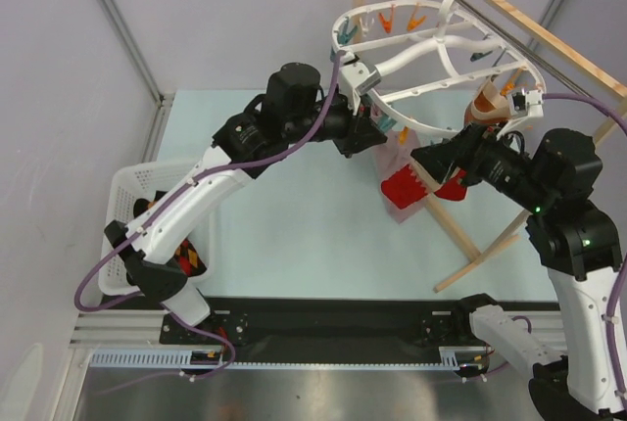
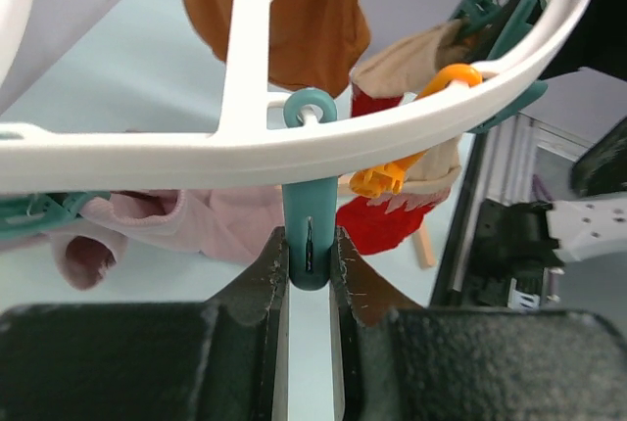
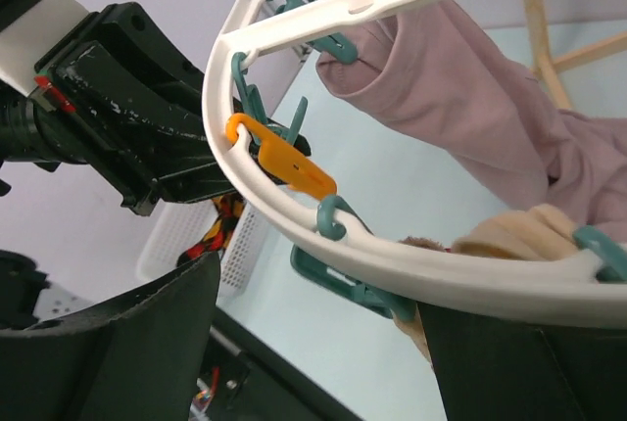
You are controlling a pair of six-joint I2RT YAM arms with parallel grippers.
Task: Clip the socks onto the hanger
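The round white spoked hanger point(image 1: 431, 44) hung tilted above the desk's point(image 1: 294, 235) far right, teal and orange clips point(image 1: 392, 22) dangling from its rim, while the black argyle socks point(image 1: 186, 257) lay bunched in the white basket point(image 1: 127, 186).

Left arm point(image 1: 211, 186): white shell links, black joint housings, a round black motor cap near the wrist. A purple cable point(image 1: 98, 279) runs along it from base to wrist. Right arm point(image 1: 588, 284): same white links and black joints, two small green lights point(image 1: 586, 242), its own purple cable point(image 1: 588, 100). Both wrists carry white-grey camera mounts point(image 1: 361, 76). Left end effector point(image 2: 312, 269): matte black, blocky bodies, fingers point(image 2: 269, 284) with tapered, scuffed inner edges. Right end effector point(image 3: 323, 343): broad black fingers point(image 3: 127, 343), smooth surface. Right wrist view: the left arm's black housing is scratched and has a small red mark point(image 3: 51, 96).
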